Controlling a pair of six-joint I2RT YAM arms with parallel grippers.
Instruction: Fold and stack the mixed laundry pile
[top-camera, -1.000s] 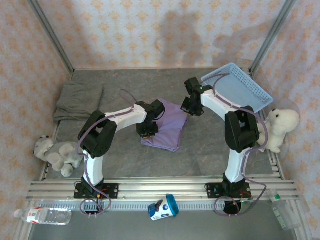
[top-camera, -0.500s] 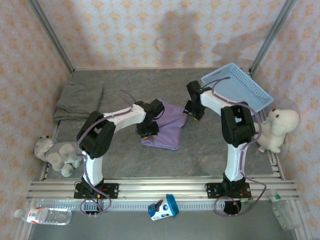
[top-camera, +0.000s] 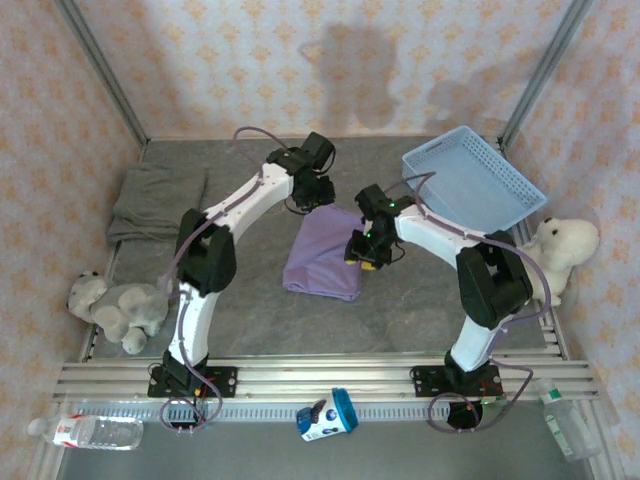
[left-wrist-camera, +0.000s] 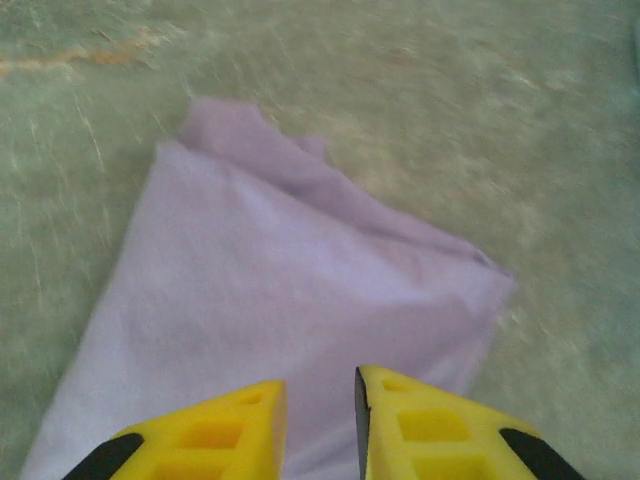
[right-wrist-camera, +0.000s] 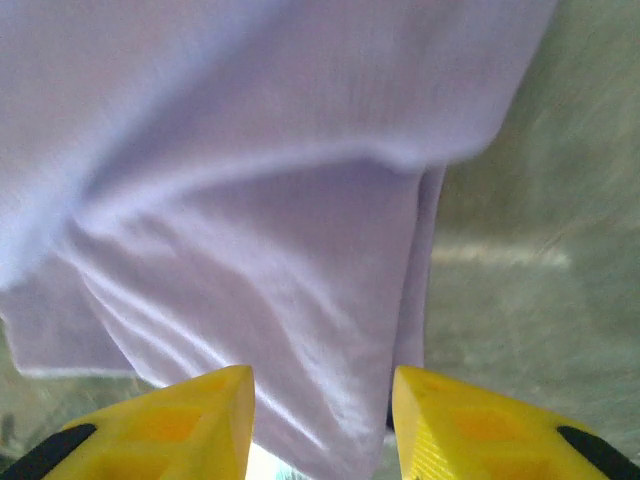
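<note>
Locate the lavender T-shirt (top-camera: 322, 258) folded flat at mid-tabletop (top-camera: 250, 305). Its long axis runs far to near, with the near end angled slightly left. Your left hand (left-wrist-camera: 320, 390) hovers over the far end, fingers narrowly parted and empty. Your right hand (right-wrist-camera: 320, 385) straddles the shirt's right edge with its fingers apart; you cannot tell whether it is pinching the cloth. The grey garment (top-camera: 158, 198) lies at the far left.
</note>
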